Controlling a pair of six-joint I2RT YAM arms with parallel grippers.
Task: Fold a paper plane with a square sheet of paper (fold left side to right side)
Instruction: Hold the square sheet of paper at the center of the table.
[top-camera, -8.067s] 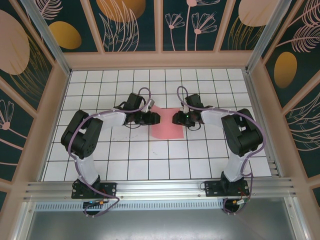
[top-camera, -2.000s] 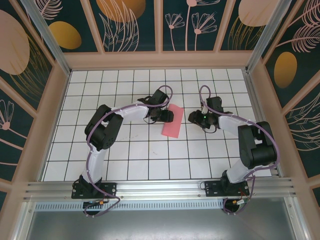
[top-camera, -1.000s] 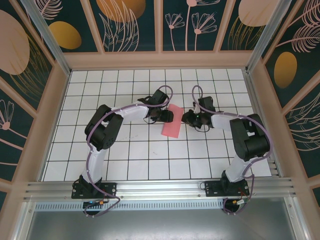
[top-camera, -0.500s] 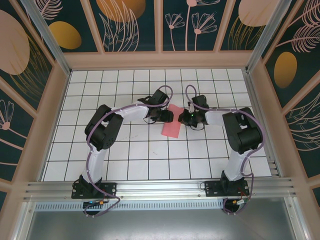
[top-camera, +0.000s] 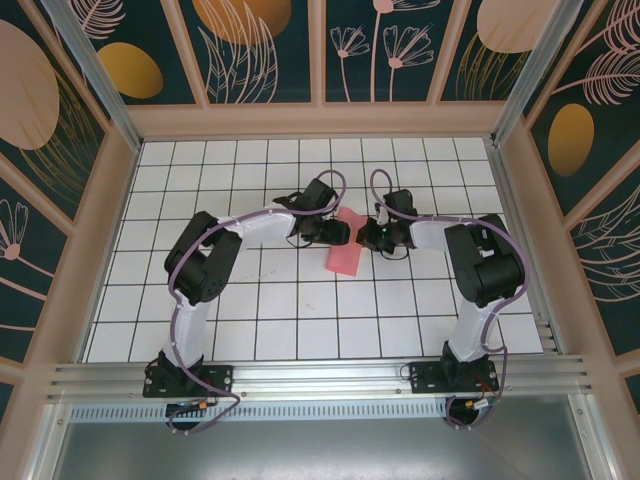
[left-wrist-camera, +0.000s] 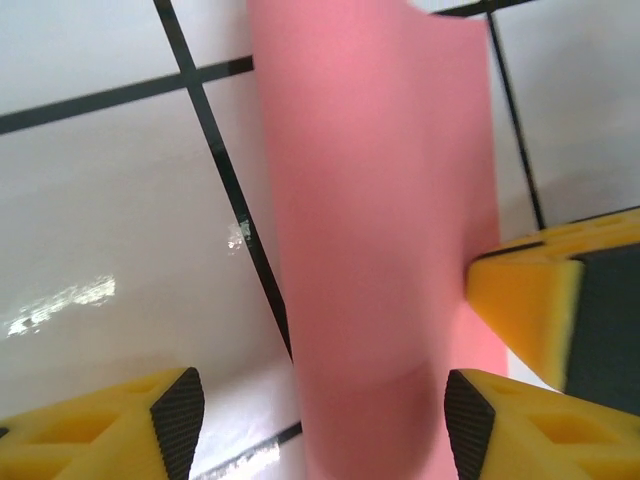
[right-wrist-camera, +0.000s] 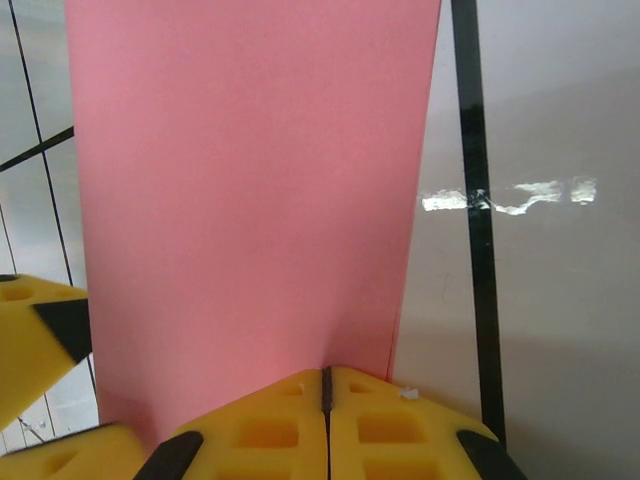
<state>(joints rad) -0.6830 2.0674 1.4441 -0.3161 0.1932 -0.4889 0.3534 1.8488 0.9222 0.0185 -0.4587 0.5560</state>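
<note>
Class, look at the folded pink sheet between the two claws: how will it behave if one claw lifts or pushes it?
Probably floppy: the folded pink sheet bows upward in the left wrist view rather than lying flat. Likely very light, so a push may slide it across the glossy tiled table. The fold looks soft, so it may spring open.

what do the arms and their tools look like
The left arm and right arm have white links, black joint housings and a lilac cable looping alongside. The left tool and right tool carry yellow wedge-shaped fingers with cut-out pockets and black pads.
</note>
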